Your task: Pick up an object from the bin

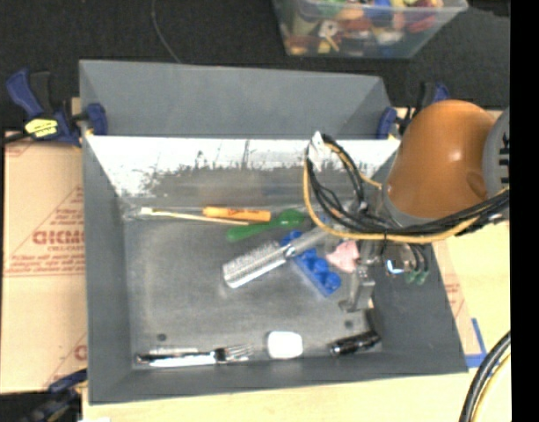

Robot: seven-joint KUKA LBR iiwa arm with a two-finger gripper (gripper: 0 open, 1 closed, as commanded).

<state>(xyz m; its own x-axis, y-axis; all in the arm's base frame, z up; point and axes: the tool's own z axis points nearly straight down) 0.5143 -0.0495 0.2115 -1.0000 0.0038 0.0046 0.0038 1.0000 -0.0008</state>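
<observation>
One black pen (355, 345), lengthwise left-right

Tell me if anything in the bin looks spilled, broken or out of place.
Nothing stands out. The brush, blue block, fork and white lump lie loose and flat on the bin floor, none over the rim or visibly broken.

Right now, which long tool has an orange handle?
The thin stick by the back wall. The mid-bin brush is grey; the front fork's is dark.
</observation>
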